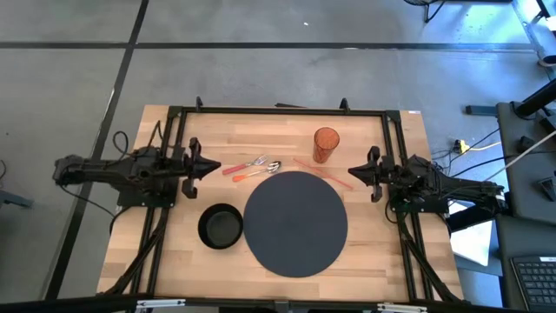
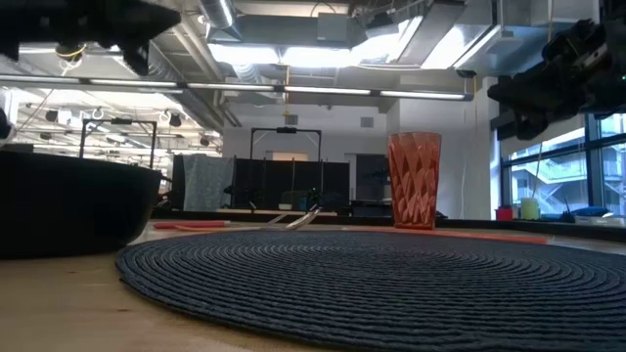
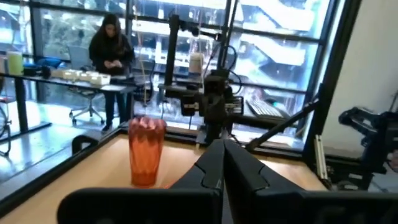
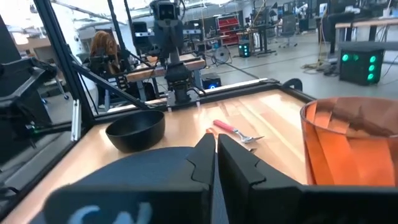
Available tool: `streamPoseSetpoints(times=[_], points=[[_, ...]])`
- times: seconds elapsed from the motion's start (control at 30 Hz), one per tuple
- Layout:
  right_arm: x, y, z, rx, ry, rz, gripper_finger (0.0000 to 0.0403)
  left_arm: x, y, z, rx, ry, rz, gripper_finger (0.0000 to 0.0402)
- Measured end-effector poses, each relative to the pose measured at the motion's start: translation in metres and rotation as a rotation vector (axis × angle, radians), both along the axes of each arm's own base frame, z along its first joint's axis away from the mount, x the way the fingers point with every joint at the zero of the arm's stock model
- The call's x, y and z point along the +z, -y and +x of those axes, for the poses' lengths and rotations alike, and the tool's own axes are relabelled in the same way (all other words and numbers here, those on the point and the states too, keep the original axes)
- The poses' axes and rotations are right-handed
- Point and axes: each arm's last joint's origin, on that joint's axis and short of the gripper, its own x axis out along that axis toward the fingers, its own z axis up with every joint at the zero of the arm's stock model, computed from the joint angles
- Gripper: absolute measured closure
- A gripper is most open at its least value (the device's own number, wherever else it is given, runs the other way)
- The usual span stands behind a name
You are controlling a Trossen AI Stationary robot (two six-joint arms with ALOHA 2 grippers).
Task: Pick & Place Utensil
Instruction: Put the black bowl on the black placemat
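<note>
From the near table edge we pass the bowl (image 1: 221, 227) and round mat (image 1: 295, 223) to the utensils (image 1: 253, 168), lying just beyond the mat near the left gripper (image 1: 211, 168). They look light, stiff and slippery; we would pinch a coloured handle. Both grippers, right (image 1: 354, 174) included, hover with fingers pressed together, empty. The cup (image 1: 326, 145) stands farther off, leaving room.

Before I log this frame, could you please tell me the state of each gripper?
Left gripper: closed, holding nothing, above the table's left side.
Right gripper: closed, holding nothing, above the right side.
</note>
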Motion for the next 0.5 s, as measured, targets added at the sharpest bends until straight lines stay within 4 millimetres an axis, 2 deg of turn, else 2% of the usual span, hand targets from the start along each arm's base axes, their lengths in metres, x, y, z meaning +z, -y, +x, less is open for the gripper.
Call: streamPoseSetpoints(times=[0.2, 0.5], points=[[-0.001, 0.0, 0.0, 0.001, -0.005, 0.021, 0.0382, 0.02, 0.012, 0.031, 0.055, -0.216, 0.001, 0.0398], [-0.001, 0.0, 0.0, 0.001, -0.012, 0.019, 0.0382, 0.053, 0.046, 0.067, 0.041, -0.465, 0.044, 0.0398]])
